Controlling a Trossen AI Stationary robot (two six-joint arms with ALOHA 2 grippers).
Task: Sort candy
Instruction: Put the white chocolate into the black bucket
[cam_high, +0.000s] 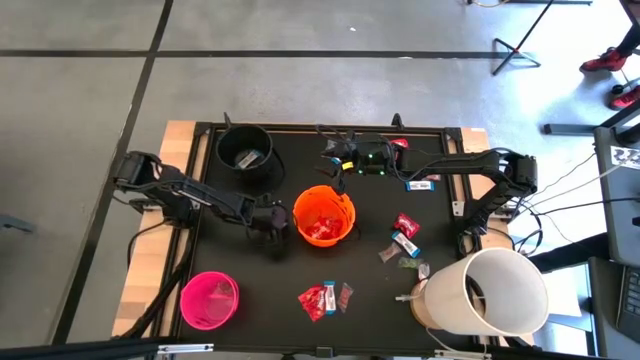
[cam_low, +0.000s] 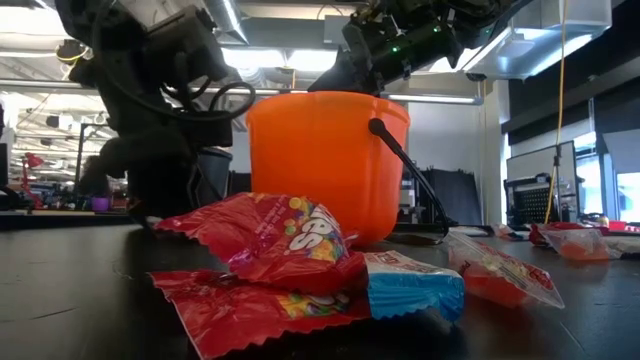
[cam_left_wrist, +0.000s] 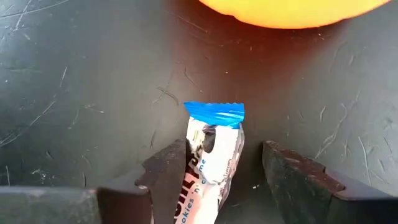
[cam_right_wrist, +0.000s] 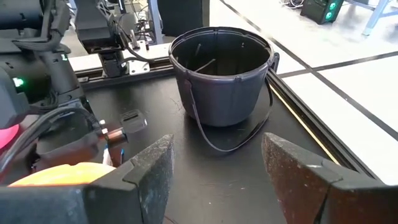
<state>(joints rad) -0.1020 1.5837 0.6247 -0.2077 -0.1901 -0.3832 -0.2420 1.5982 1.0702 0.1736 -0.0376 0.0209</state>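
Left wrist view: left gripper (cam_left_wrist: 221, 171) low over table (cam_left_wrist: 74, 93), fingers spread, blue-and-white bar (cam_left_wrist: 211, 155) between them, touching one finger, just beside orange bucket (cam_left_wrist: 292, 9). Right gripper (cam_right_wrist: 214, 168) spread wide, empty, beside orange bucket, black bucket (cam_right_wrist: 221, 74) ahead. More candy (cam_high: 322, 298) scattered mid-table.

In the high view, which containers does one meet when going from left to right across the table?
Pink bucket → black bucket → orange bucket → large white bucket.
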